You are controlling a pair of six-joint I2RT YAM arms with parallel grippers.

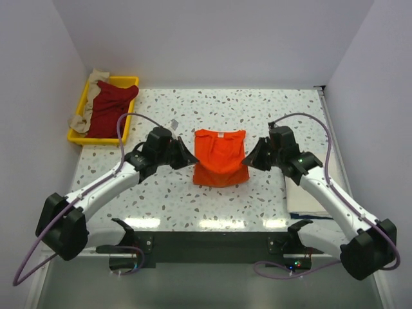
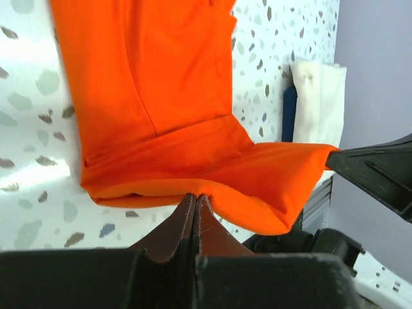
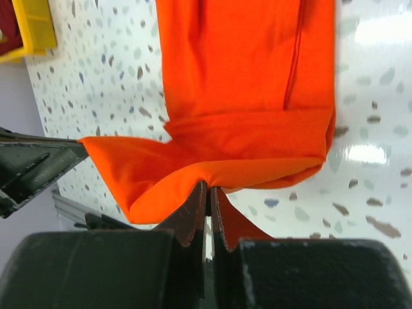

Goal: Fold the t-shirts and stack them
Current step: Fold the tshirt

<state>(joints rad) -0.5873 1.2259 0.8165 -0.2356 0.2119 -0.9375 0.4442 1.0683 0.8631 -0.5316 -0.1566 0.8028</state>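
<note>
Orange t-shirt [image 1: 221, 156] at the middle of the speckled table [image 1: 277, 116], far part spread flat, near part raised off the surface and doubled into a sagging band. Held at both ends of that band. Left tool [image 1: 191, 159] at 9 o'clock of the shirt: fingers [image 2: 177, 232] pressed together, pinching the lifted orange edge. Right tool [image 1: 248, 161] at 3 o'clock of the shirt: fingers [image 3: 187, 219] likewise closed on a fold of the same cloth. From the left wrist, band running from the near fingers toward 3 o'clock and ending at the tip of the opposite tool; from the right wrist, the mirror arrangement, toward 9 o'clock. Long crease along the flat part in both wrist views.

Yellow tray [image 1: 80, 138] at 10 o'clock on the table, near the left wall. Holds a dark red t-shirt [image 1: 109, 106], crumpled, and a beige t-shirt [image 1: 98, 77], bunched and spilling over the rim at 11 and 8 o'clock. Cream-white t-shirt [image 1: 309, 199] folded flat at 4 o'clock on the table, partly under the right forearm, apart from the orange one. Dark blue item [image 2: 289, 114] just beside it, identity not discernible.
</note>
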